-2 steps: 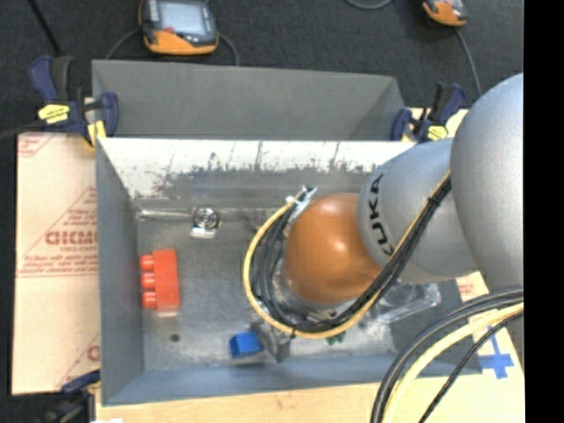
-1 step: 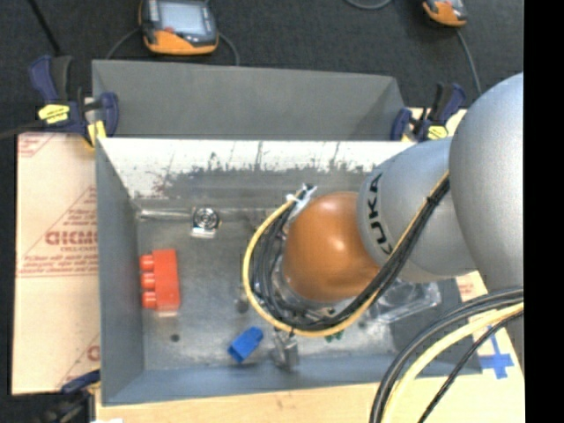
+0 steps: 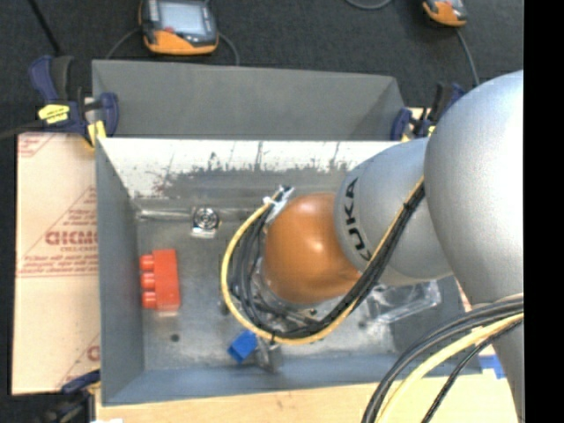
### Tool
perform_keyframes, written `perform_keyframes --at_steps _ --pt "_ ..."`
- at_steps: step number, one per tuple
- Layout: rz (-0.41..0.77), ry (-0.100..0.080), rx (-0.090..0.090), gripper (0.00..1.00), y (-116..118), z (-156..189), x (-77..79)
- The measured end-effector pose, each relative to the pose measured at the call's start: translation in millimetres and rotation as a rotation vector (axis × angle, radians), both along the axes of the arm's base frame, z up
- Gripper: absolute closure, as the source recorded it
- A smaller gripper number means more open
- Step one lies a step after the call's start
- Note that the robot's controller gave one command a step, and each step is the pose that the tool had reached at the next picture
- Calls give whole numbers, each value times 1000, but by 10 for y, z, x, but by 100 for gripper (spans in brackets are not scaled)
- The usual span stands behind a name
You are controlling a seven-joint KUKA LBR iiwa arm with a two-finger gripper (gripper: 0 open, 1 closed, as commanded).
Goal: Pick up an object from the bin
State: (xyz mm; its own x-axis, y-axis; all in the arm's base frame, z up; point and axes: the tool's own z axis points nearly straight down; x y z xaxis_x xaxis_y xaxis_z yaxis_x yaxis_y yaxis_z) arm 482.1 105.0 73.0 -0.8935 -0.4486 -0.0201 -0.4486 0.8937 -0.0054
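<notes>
My gripper [image 3: 268,349] reaches down near the bin's front wall, mostly hidden under the arm's orange cover. A small blue block [image 3: 242,348] lies on the bin floor right beside its tip, on the left; I cannot tell whether the two touch. A red toy brick [image 3: 159,280] with studs on its left side lies flat at the left of the bin, well away from the gripper. A small round silver metal piece [image 3: 205,219] sits near the back wall, left of the arm.
A clear plastic piece [image 3: 407,300] lies at the right of the bin, partly under the arm. The arm with its cables covers the bin's middle and right. Bare floor shows between the red brick and the gripper.
</notes>
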Motion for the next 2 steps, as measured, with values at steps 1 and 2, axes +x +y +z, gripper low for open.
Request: perform_keyframes --at_steps 1,2 --pt "-6 11 -1 100 -8 -17 -31" --pt "-57 7 -2 100 -129 1445 446"
